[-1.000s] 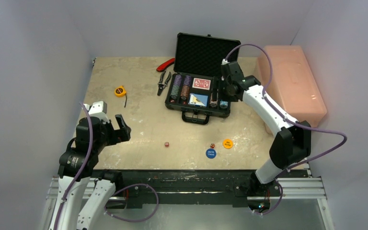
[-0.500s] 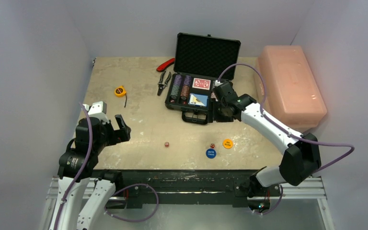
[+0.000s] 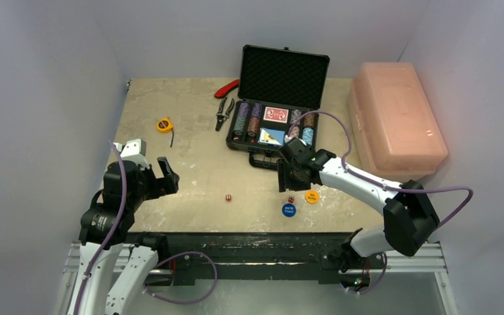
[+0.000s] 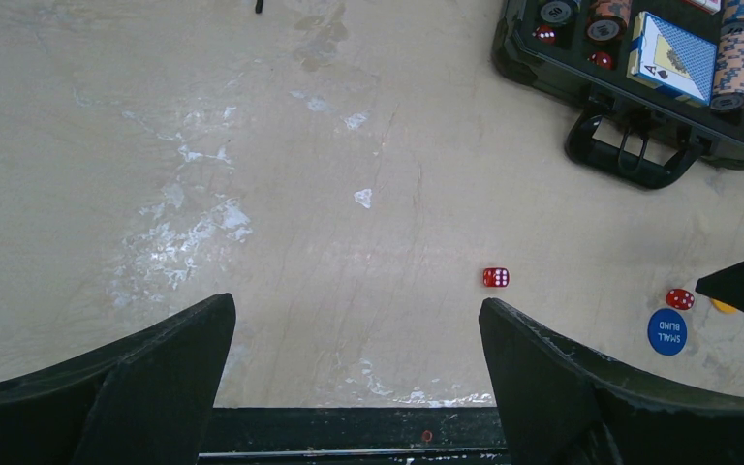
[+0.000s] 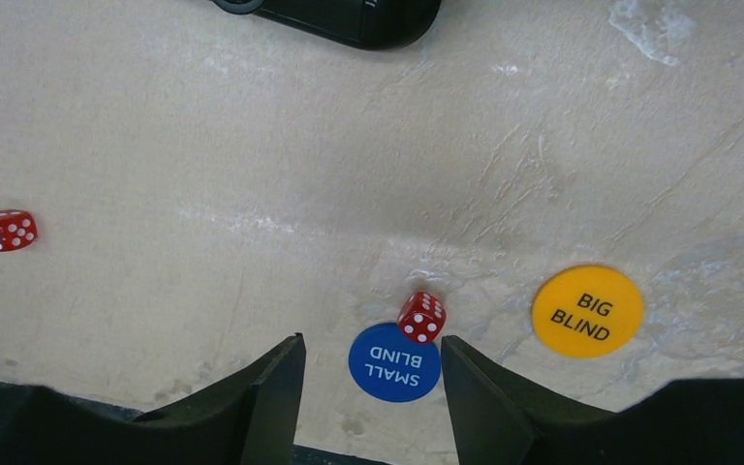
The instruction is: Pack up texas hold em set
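You see a pale beige desk (image 3: 190, 161) with white scuff marks. Plain grey walls (image 3: 46, 79) stand on three sides of it. A silver metal frame (image 3: 434, 258) runs along its near edge. The light is soft and even.

Count from here: 1 briefcase (image 3: 282, 72), 4 chip rows (image 3: 239, 121), 1 red deck (image 3: 275, 114), 1 blue deck (image 3: 271, 136), 2 loose dice (image 3: 228, 197) (image 3: 291, 199), 2 dice in the case (image 4: 545, 34) (image 4: 601, 60), 1 blue disc (image 3: 289, 210), 1 orange disc (image 3: 312, 196), 1 tape measure (image 3: 164, 124), 1 black pliers (image 3: 224, 113), 1 red-handled tool (image 3: 226, 88), 1 pink box (image 3: 397, 111).
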`<move>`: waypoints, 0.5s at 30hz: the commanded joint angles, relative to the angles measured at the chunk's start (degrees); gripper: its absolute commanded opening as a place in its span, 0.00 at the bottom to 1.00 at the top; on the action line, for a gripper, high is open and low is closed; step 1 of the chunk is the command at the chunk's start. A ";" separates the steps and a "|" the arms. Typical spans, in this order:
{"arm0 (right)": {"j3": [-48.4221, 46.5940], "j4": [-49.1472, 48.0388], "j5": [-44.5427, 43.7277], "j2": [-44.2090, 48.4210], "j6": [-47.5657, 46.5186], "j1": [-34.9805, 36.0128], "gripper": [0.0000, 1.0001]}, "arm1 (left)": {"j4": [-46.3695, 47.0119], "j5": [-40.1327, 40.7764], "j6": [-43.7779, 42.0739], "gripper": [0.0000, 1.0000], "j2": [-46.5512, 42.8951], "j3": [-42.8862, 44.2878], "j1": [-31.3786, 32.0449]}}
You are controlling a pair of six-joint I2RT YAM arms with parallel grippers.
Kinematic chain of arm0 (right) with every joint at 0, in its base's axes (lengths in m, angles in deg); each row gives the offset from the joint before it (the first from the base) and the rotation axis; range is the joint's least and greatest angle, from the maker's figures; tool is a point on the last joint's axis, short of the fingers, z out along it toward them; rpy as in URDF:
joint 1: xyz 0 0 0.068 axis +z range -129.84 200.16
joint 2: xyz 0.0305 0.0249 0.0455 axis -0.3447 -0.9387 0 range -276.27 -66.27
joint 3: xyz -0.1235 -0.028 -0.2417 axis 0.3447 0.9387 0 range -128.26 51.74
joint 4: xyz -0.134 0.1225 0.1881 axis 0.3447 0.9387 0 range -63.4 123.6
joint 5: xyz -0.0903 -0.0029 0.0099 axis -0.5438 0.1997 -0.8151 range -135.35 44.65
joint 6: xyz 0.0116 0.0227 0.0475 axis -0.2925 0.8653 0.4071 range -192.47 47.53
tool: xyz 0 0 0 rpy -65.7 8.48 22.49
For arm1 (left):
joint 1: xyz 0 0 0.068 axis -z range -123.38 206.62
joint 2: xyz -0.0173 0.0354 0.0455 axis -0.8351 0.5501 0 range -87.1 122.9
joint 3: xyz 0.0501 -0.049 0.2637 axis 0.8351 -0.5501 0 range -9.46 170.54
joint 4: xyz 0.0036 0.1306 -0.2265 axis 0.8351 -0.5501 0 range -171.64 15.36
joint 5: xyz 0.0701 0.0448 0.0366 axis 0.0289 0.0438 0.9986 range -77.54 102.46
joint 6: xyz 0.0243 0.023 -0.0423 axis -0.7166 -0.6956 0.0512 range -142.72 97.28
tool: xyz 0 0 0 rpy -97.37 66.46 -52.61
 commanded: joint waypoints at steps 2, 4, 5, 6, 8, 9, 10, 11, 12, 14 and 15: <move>3.41 -5.34 -0.58 -1.74 3.14 0.75 0.56 | 1.21 -0.52 0.23 0.97 -0.36 -0.20 -0.40; 4.42 -6.27 -0.60 -2.69 3.42 0.87 0.54 | 1.23 -0.52 0.18 0.98 -0.36 -0.22 -0.40; 4.58 -6.43 -0.70 -3.16 3.40 1.02 0.53 | 1.23 -0.52 0.16 0.98 -0.36 -0.22 -0.40; 4.73 -6.46 -1.12 -3.64 3.48 1.24 0.53 | 1.21 -0.52 0.20 0.98 -0.40 -0.24 -0.40; 4.89 -6.27 -2.21 -4.37 3.68 1.63 0.53 | 1.18 -0.43 0.24 0.98 -0.40 -0.24 -0.40; 5.02 -6.21 -2.61 -4.57 3.75 1.71 0.53 | 1.20 -0.36 0.24 0.98 -0.44 -0.25 -0.40; 5.20 -6.24 -2.90 -4.75 3.87 1.82 0.53 | 1.16 -0.24 0.25 0.98 -0.47 -0.23 -0.40; 5.37 -6.32 -3.10 -4.85 4.03 1.90 0.53 | 1.17 -0.25 0.25 0.97 -0.45 -0.26 -0.40; 5.65 -6.43 -3.18 -4.94 4.12 1.98 0.53 | 1.21 -0.25 0.25 0.98 -0.49 -0.24 -0.40; 6.11 -6.74 -3.25 -5.07 4.31 2.08 0.52 | 1.18 -0.26 0.25 0.97 -0.36 -0.23 -0.40; 6.31 -6.95 -3.23 -5.22 4.36 2.06 0.52 | 1.19 -0.25 0.30 0.98 -0.36 -0.23 -0.40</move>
